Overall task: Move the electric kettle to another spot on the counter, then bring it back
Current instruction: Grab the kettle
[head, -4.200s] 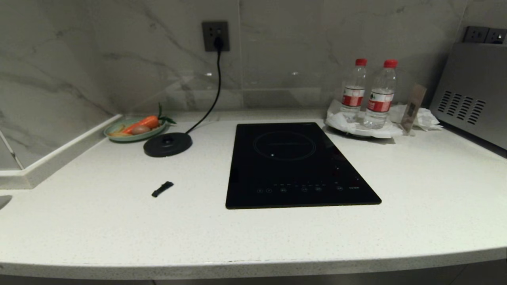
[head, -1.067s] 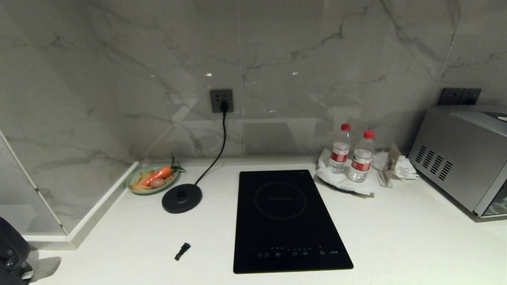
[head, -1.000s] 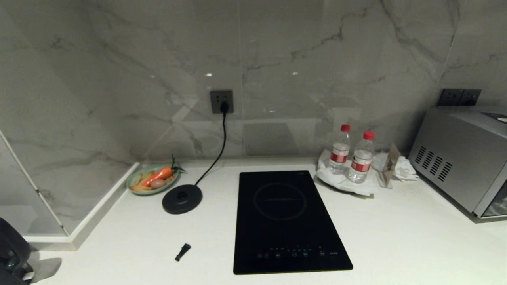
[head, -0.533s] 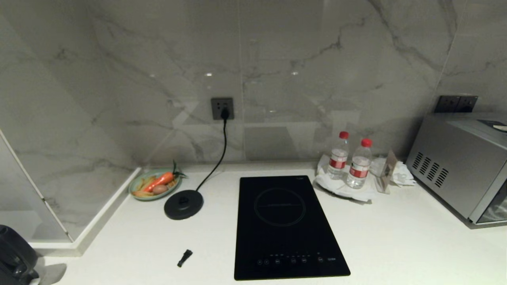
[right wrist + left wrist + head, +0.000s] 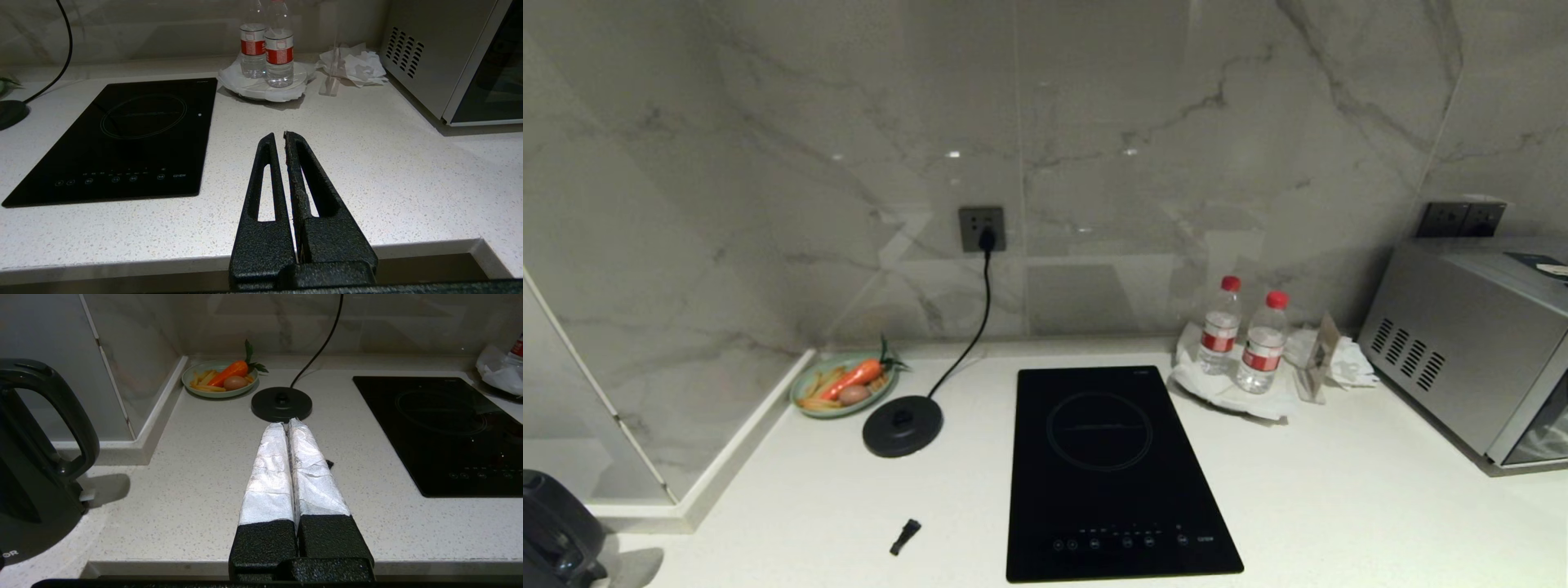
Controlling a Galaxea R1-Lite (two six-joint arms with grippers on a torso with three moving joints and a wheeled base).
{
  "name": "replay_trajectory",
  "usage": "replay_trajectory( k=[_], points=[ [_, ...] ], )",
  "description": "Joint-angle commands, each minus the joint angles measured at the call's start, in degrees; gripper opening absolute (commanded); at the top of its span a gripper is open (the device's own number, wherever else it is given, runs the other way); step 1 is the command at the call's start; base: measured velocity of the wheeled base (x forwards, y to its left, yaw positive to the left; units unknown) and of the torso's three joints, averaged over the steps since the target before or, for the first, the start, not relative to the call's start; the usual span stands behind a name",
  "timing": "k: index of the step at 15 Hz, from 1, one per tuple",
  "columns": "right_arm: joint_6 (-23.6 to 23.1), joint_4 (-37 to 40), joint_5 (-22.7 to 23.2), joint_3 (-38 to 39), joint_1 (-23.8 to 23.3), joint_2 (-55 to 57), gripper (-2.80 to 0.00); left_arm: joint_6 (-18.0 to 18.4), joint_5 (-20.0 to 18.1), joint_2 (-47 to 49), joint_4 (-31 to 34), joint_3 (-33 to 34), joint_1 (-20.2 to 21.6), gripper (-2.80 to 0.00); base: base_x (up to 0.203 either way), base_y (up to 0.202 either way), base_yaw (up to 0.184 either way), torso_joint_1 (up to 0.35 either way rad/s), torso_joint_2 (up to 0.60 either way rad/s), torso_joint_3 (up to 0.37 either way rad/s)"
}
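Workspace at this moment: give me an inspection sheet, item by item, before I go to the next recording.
Surface: white speckled counter, induction hob set in it.
Job's things: electric kettle at the counter's far left, off its base disc, nothing gripping it.
Clutter: plate of vegetables; two water bottles on a white plate; crumpled paper; small black piece.
Grippers: left pincer shut, empty, at the counter's front edge; right pincer shut, empty, likewise.
Cables: black cord from wall socket to the base disc.
Surroundings: marble wall; steel appliance at right.
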Motion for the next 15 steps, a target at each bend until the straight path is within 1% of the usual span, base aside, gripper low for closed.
replay_trajectory(
  k=[1, 8, 10, 15],
  points=[
    [0.0, 0.0, 0.0, 0.0, 0.0, 0.0, -2.8, 0.0, 0.0, 0.0, 0.0, 0.0, 0.0, -2.8, 0.0, 0.0, 0.0, 0.0, 0.0, 0.0],
    [0.0, 0.0, 0.0, 0.0, 0.0, 0.0, -2.8, 0.0, 0.0, 0.0, 0.0, 0.0, 0.0, -2.8, 0.0, -0.002, 0.006, 0.0, 0.0, 0.0],
    [0.0, 0.0, 0.0, 0.0, 0.0, 0.0, -2.8, 0.0, 0.0, 0.0, 0.0, 0.0, 0.0, -2.8, 0.006, -0.01, 0.128, 0.0, 0.01, 0.006],
    [0.0, 0.0, 0.0, 0.0, 0.0, 0.0, -2.8, 0.0, 0.0, 0.0, 0.0, 0.0, 0.0, -2.8, 0.0, -0.007, 0.173, 0.0, 0.0, 0.006]
  ],
)
